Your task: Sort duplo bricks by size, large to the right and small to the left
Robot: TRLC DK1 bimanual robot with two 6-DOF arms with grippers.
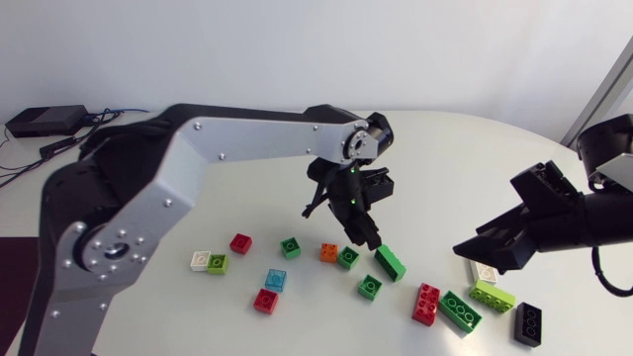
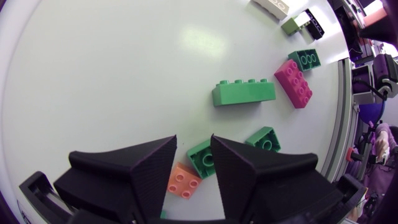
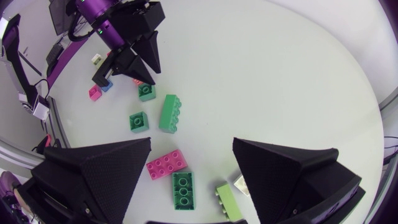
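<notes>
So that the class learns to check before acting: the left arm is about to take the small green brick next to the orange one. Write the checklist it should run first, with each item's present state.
1. The left gripper is open wide enough: not ok, it is only slightly open.
2. The small green brick lines up with the gap between the fingers: ok.
3. The orange brick is clear of the closing path: not ok, it lies close beside the target, partly under one finger.
4. The fingers are low enough to close on the brick's sides: not ok, they are still too high.
5. The right gripper is out of the way: ok, open and well apart.
</notes>
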